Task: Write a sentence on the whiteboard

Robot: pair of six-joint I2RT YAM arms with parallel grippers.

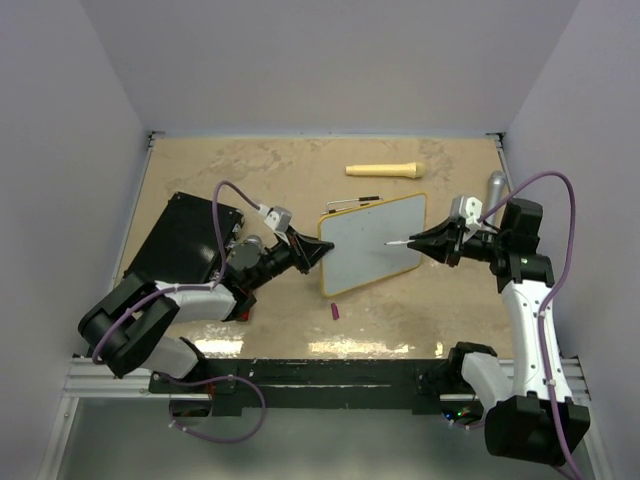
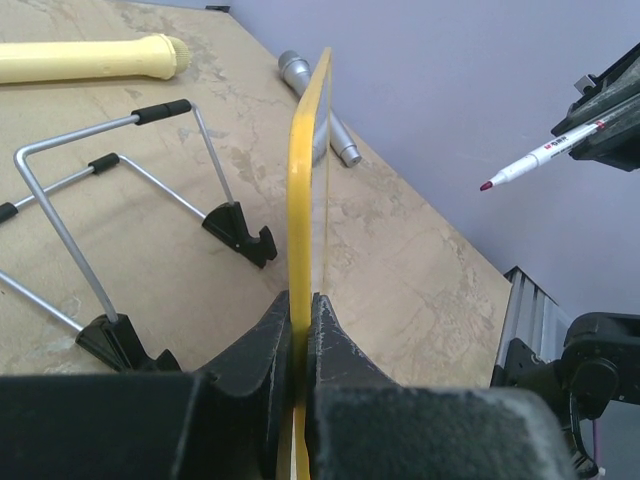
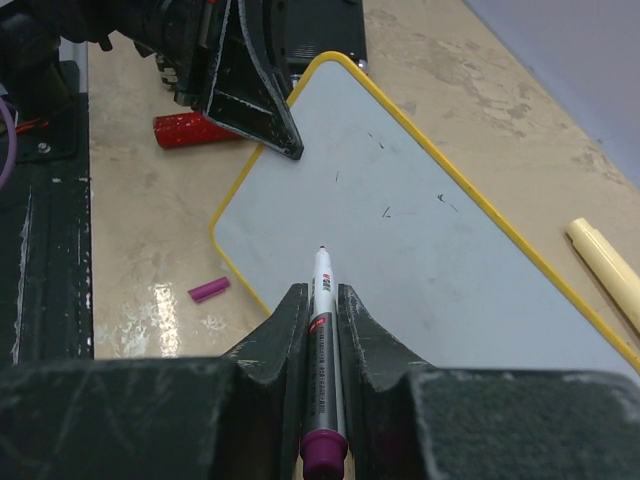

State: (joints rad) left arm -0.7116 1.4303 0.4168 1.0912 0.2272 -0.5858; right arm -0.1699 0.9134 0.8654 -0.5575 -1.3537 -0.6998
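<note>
near the middle of the table point(image 1: 230, 170), the whiteboard point(image 1: 372, 245) was held by its left short edge, the left gripper point(image 2: 300, 305) being clamped shut on the yellow rim there. the right gripper point(image 3: 320, 295) was closed around an uncapped marker point(image 3: 325, 360), whose tip was poised over the right part of the board but apart from its surface. no sentence was seen on the board, only a few faint specks, so writing was judged not yet begun. trouble was judged likeliest from the single-edge pinch: if the tip were pressed down far from the clamped edge, the board could be levered about the jaws or slipped free, and strokes would be skewed or skipped. the board's long axis was laid roughly left to right in the top view, its right end swung slightly away from the arms, its white face turned up. the marker's long axis was set nearly along that line, tip pointed leftward. the magenta cap point(image 1: 336, 311) was seen lying on the table just beside the board's near corner.
</note>
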